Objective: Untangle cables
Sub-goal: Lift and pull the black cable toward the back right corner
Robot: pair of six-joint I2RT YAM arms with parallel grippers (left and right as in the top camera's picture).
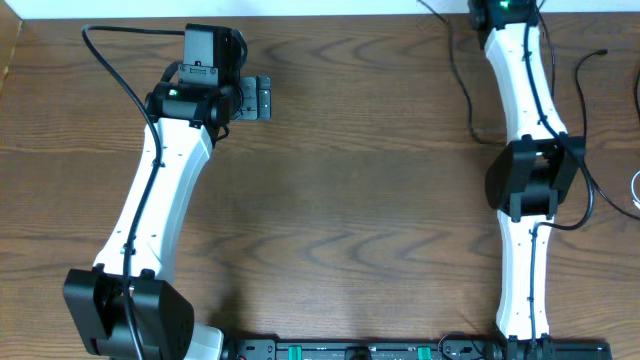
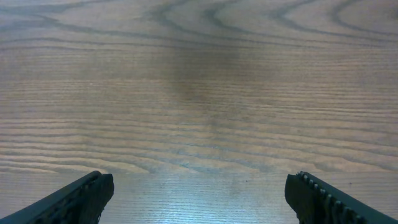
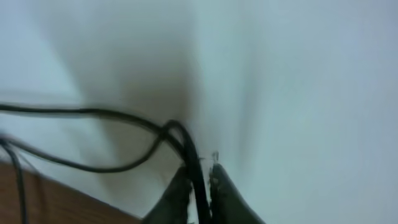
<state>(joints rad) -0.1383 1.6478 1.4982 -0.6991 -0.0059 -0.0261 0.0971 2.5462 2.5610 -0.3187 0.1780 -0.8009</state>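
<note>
My left end effector (image 2: 199, 202) hangs wide open over the bare wood surface (image 2: 199, 93), gripping and touching nothing. My right end effector (image 3: 199, 180) is almost closed, its fingers (image 3: 233, 199) pinching a thin black cable (image 3: 93, 113). From the grip the cable rises into a small loop, then runs roughly level toward the left of that blurred view. A second black strand (image 3: 93, 168) sags beneath it. Overhead, a thin black wire (image 1: 459, 70) trails down beside the right arm (image 1: 525, 100), and a bit of white wire (image 1: 636, 190) lies at the right edge.
</note>
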